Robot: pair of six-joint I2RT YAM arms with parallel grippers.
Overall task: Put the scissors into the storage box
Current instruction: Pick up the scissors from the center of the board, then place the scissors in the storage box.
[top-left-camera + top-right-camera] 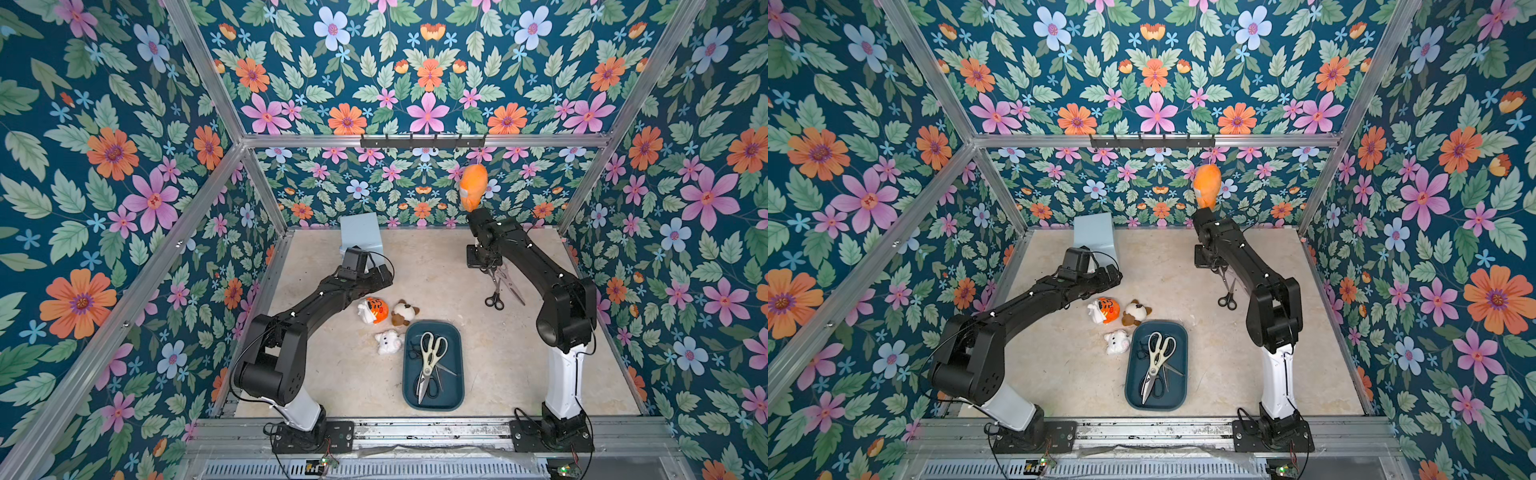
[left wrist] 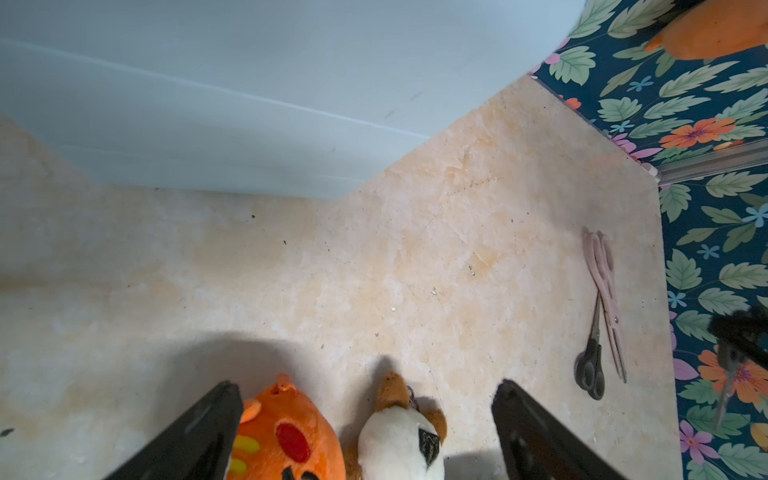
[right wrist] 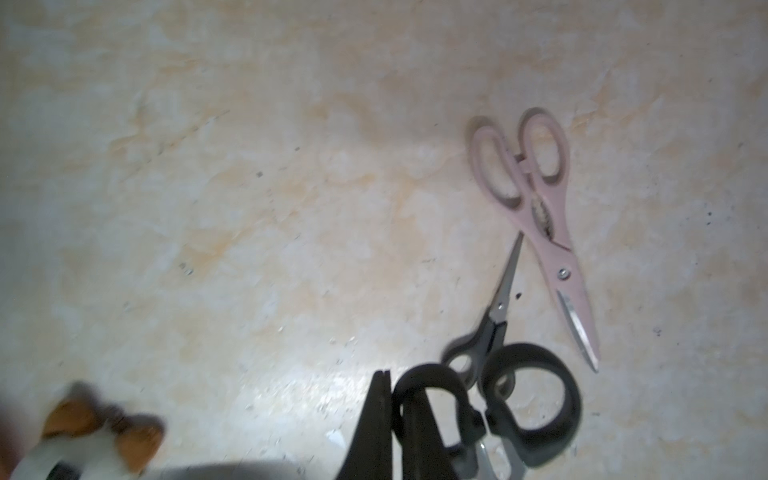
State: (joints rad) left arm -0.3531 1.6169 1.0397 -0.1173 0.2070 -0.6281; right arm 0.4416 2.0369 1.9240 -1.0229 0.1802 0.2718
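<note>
We hold one pair.
Right gripper (image 3: pixel 397 386) pinches black pair (image 3: pixel 570 399); pink pair (image 3: pixel 552 249), small pair (image 3: pixel 496 316) lie loose; left gripper (image 2: pixel 369 386) gapes.

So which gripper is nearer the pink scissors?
Right. The right gripper hangs beside the pink scissors, holding a black pair; the left gripper is far off, near plush toys.
</note>
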